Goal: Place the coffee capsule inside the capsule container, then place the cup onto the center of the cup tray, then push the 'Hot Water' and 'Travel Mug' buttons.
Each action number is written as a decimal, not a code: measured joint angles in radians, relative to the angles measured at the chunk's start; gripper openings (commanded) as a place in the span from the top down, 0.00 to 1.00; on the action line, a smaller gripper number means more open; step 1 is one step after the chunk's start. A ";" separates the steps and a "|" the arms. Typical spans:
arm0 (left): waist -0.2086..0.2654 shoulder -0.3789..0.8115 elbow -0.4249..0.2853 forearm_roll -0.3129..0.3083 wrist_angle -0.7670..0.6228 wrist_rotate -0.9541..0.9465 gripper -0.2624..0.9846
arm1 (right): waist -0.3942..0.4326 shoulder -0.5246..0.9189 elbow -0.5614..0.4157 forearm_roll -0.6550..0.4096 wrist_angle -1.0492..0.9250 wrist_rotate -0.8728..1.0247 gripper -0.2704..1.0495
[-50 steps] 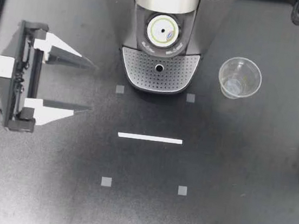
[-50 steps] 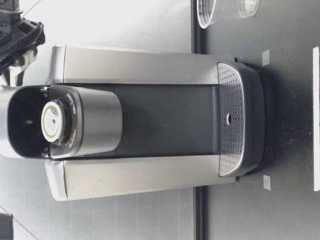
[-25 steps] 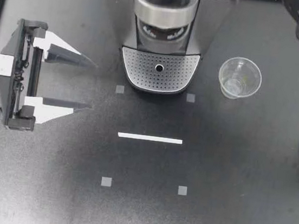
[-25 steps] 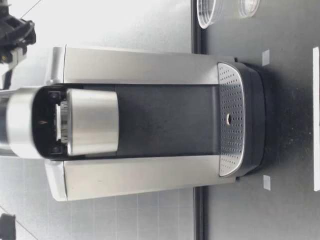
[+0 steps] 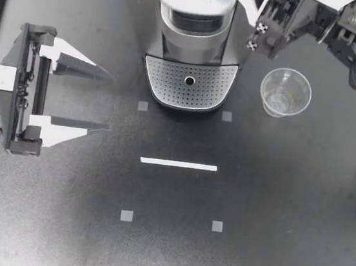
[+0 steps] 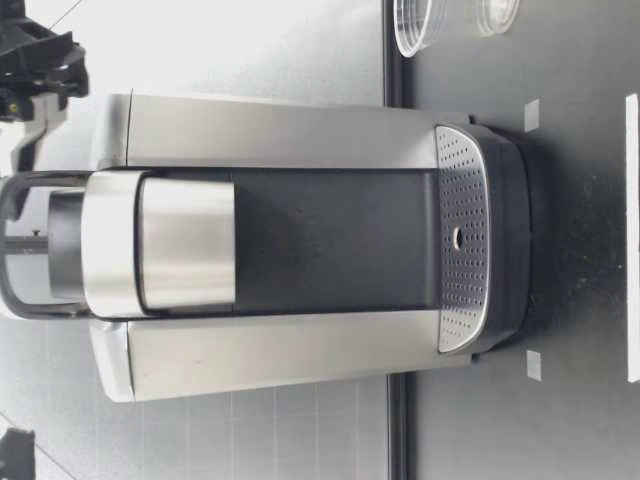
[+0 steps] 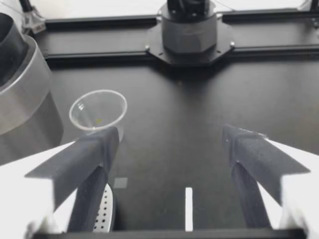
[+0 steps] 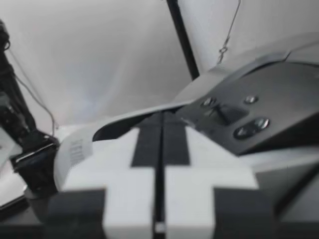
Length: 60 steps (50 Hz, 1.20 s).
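Observation:
The coffee machine (image 5: 195, 18) stands at the table's far middle with its lid down, so the capsule is hidden. Its perforated cup tray (image 5: 189, 86) is bare. A clear plastic cup (image 5: 285, 92) stands upright on the table to the tray's right. My left gripper (image 5: 107, 101) hovers open at the left, well away from the machine. My right gripper (image 5: 259, 39) is shut and holds nothing, close beside the machine's head. In the right wrist view the shut gripper (image 8: 160, 132) points at the machine's top, where round buttons (image 8: 246, 128) show. In the left wrist view the cup (image 7: 97, 109) lies beyond the open fingers.
A white tape line (image 5: 178, 164) and small grey square marks (image 5: 127, 215) lie on the black table in front of the machine. Black frame rails run along the table's edges. In the low view the closed machine head (image 6: 185, 243) sits left of the cup tray (image 6: 462, 238).
The machine's lid has swung down over the capsule, which showed in the open holder before. My right gripper has come into the top view beside the machine's head. The left arm has not moved.

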 measured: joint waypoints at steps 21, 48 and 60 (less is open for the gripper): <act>0.002 0.002 0.006 0.000 0.002 -0.002 0.18 | 0.029 -0.037 0.075 0.002 0.003 0.052 0.75; 0.002 0.006 0.034 0.000 -0.003 -0.002 0.18 | -0.109 -0.575 0.534 0.135 0.405 0.327 0.75; 0.002 0.028 0.035 0.000 -0.006 -0.002 0.18 | -0.210 -0.589 0.632 0.137 0.538 0.426 0.75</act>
